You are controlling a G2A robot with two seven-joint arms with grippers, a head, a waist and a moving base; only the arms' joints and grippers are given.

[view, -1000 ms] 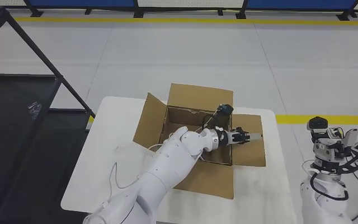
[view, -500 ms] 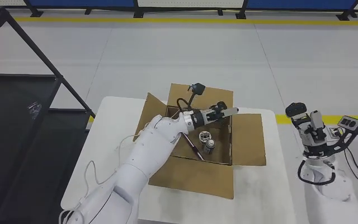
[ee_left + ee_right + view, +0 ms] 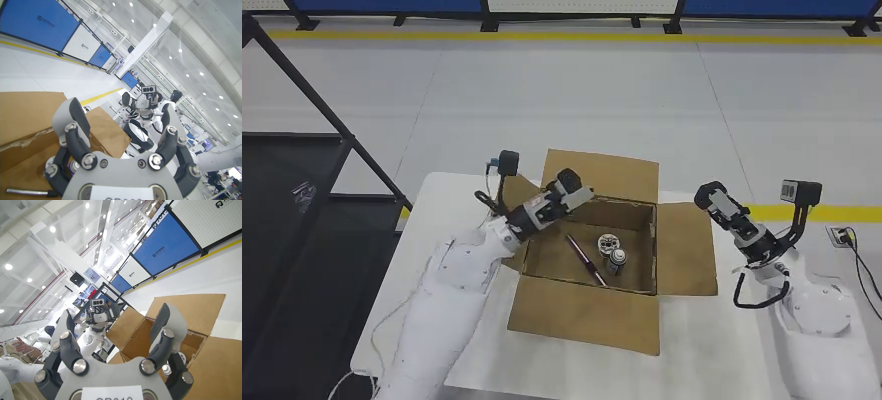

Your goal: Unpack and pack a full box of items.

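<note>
Right, status. Your left end effector (image 3: 572, 188) has swung back across the cardboard box (image 3: 587, 318). A second ago it was stretched out over the right flap, and half a second ago it was over the back wall. Now it sits above the left rear corner, by the left flap. It's spread wide with nothing in it.

Your right end effector (image 3: 710, 196) has come in from well off to the right and now hangs just beside the far end of the right flap. It's also fully open and empty.

The box sits on the white worktop (image 3: 422, 300) with all four flaps folded out. On its floor, a rod-shaped tool (image 3: 582, 260) lies diagonally. A round silver item (image 3: 608, 243) and a grey-capped item (image 3: 618, 262) sit close together just to its right. I can't tell whether those two touch.

My read is that the left pass came away empty, so unpacking hasn't advanced and those three items are still to come out. The opening is now unobstructed from above, with one arm on each side.

The rod is nearest your left arm. It's thin and flat on the cardboard, so expect a deep reach with the fingers straddling it. Watch the left wall and flap on the way down.
</note>
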